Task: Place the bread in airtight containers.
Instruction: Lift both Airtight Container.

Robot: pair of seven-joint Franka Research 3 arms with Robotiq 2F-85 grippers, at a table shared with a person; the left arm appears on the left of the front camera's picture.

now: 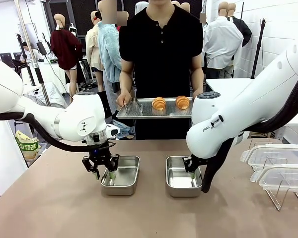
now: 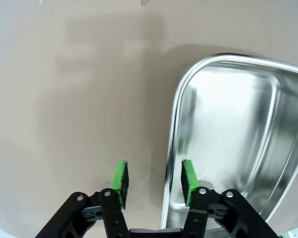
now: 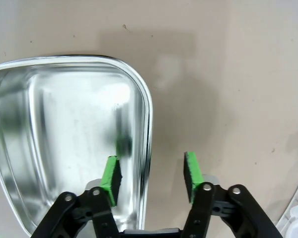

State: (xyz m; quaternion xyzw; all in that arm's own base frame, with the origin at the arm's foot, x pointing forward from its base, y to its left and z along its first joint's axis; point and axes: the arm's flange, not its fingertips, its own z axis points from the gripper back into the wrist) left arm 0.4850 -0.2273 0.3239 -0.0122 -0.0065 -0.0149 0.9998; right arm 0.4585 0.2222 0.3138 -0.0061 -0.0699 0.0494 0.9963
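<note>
Left gripper (image 2: 155,171) straddles the rim of the empty left tin (image 2: 238,129), jaws partly apart, not pinching it. Right gripper (image 3: 150,166) straddles the empty right tin (image 3: 64,139) likewise. Beyond, one roll (image 1: 159,103) lies beside the other roll (image 1: 182,102) on a tray (image 1: 149,114) that the person holds.

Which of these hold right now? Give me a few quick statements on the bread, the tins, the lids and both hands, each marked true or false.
1. The left tin and the right tin are empty. True.
2. Both rolls lie on the tray that the person holds. True.
3. The lids are on the tins. False: they rest on the wire rack, on the robot's right.
4. The left hand straddles the left tin's rim, one finger inside and one outside. True.
5. The right hand grips a roll. False: it is open, straddling the right tin's rim.
</note>
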